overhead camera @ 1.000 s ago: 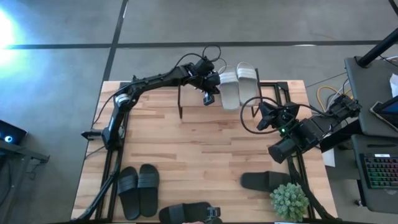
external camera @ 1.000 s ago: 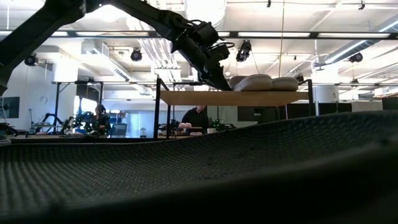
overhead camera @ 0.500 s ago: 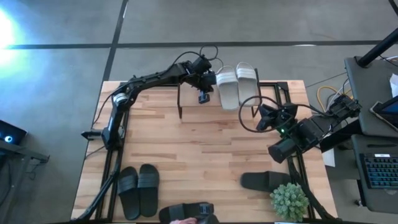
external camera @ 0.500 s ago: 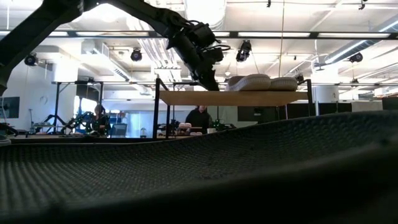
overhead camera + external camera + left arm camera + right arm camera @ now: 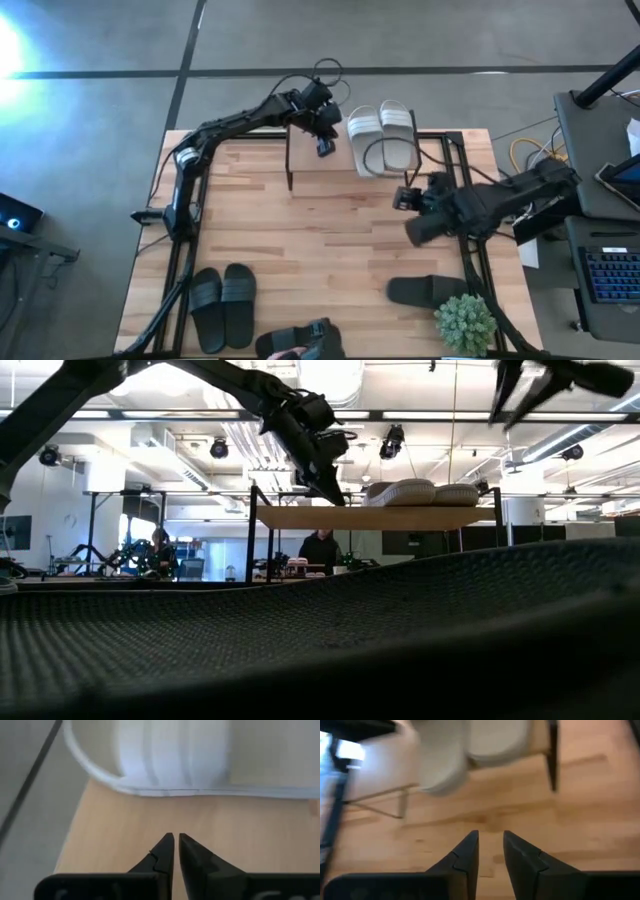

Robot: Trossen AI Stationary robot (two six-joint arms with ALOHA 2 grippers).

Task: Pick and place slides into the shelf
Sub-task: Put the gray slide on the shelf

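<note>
Two white slides (image 5: 382, 138) lie side by side, soles down, on the shelf's plank top (image 5: 320, 160), which also shows in the low view as the shelf (image 5: 370, 517) with the slides (image 5: 420, 491) on it. My left gripper (image 5: 325, 128) hovers shut over the plank's far left part, just left of the nearer white slide (image 5: 170, 760), touching nothing. My right gripper (image 5: 402, 200) is open above the table in front of the shelf, pointing toward the slides (image 5: 470, 745). Black slides lie near the table's front: a pair (image 5: 222, 305), one (image 5: 425, 290) and one (image 5: 300, 340).
A green potted plant (image 5: 465, 323) stands at the table's near right corner. The shelf's thin black legs (image 5: 552, 755) stand just ahead of my right gripper. Bare wood lies between the shelf and the black slides. A person's hand (image 5: 285, 353) shows at the near edge.
My left gripper has drawn back from the white slide toward the table's left and far edge, staying shut. My right arm has swung round toward the table's left and come down; it now shows at the low view's top right. The black slide at the near edge has stayed in place.
</note>
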